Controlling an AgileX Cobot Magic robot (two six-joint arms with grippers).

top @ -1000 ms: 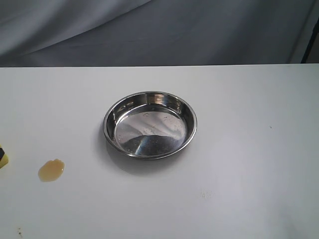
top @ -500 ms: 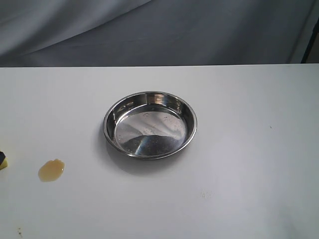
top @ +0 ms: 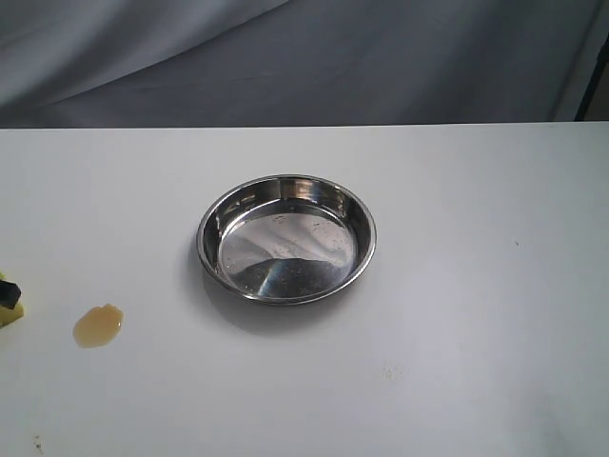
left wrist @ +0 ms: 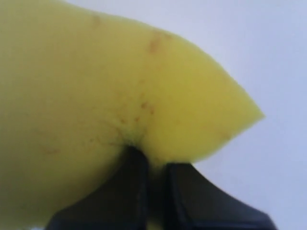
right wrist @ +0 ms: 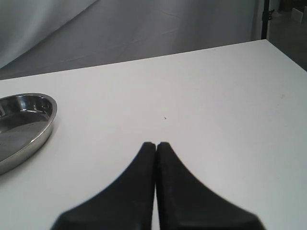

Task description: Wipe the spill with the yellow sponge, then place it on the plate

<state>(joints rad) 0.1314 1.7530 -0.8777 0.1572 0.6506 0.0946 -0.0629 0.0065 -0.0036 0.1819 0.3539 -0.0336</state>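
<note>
The yellow sponge (left wrist: 110,86) fills most of the left wrist view, pinched between the black fingers of my left gripper (left wrist: 152,160), which is shut on it. In the exterior view only a corner of the sponge (top: 8,312) shows at the left edge, just left of the amber spill (top: 98,325) and apart from it. The steel plate (top: 286,238) sits mid-table and holds nothing; its rim (right wrist: 29,136) also shows in the right wrist view. My right gripper (right wrist: 156,144) is shut with nothing in it, above bare table right of the plate.
The white table (top: 457,314) runs to a grey cloth backdrop (top: 304,57) behind it. A dark stand (right wrist: 265,19) rises past the table's far corner in the right wrist view.
The sponge corner at the left edge pulled almost out of view, then came back in a little higher, with a dark fingertip on it. Plate and spill have not moved.
</note>
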